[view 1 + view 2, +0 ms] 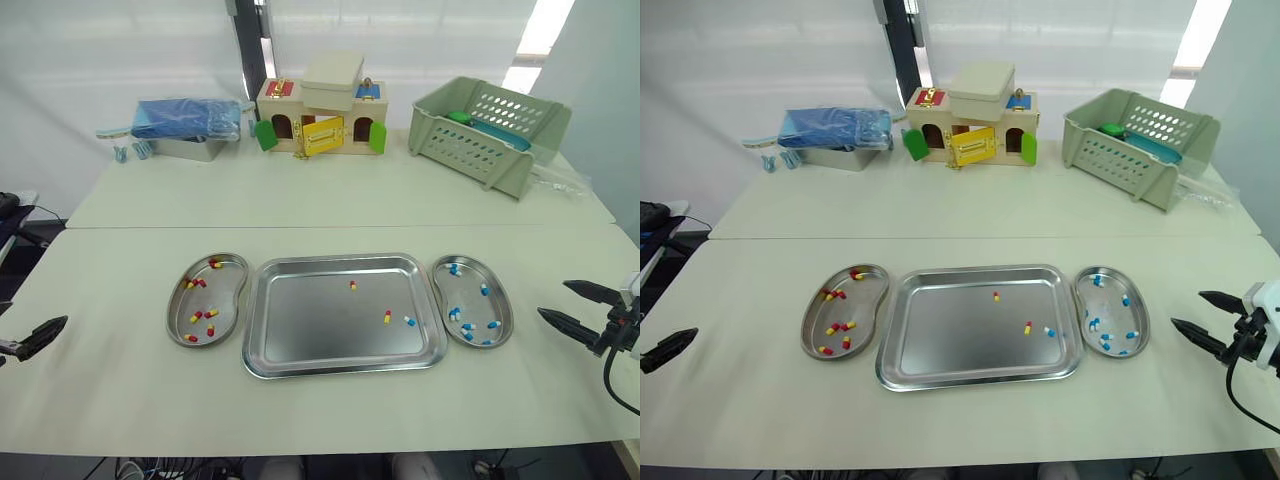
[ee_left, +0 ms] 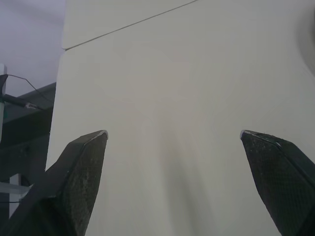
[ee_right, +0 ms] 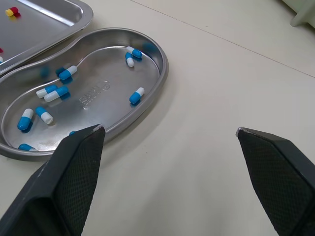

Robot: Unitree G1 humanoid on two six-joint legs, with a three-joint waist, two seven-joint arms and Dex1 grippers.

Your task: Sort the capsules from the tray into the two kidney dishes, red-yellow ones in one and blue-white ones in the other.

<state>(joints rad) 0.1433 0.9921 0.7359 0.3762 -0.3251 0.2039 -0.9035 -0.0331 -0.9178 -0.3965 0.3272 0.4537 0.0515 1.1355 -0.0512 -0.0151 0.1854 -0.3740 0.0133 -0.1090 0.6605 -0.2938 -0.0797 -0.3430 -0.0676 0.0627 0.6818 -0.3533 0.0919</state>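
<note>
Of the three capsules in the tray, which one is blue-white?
The blue-white capsule at the steel tray's right edge, nearest the right kidney dish; the other two are red-yellow.

Right gripper (image 1: 553, 298): two black tapered fingers (image 3: 78, 172), fine cross-hatch texture on the pads. White wrist housing (image 1: 631, 288) behind it, thin black cable (image 1: 606, 375) looping below. Left gripper (image 1: 52, 327): same black wedge fingers.

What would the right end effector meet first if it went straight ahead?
The right end effector would likely meet the rim of the right kidney dish, or the table beside it; depth unclear.
</note>
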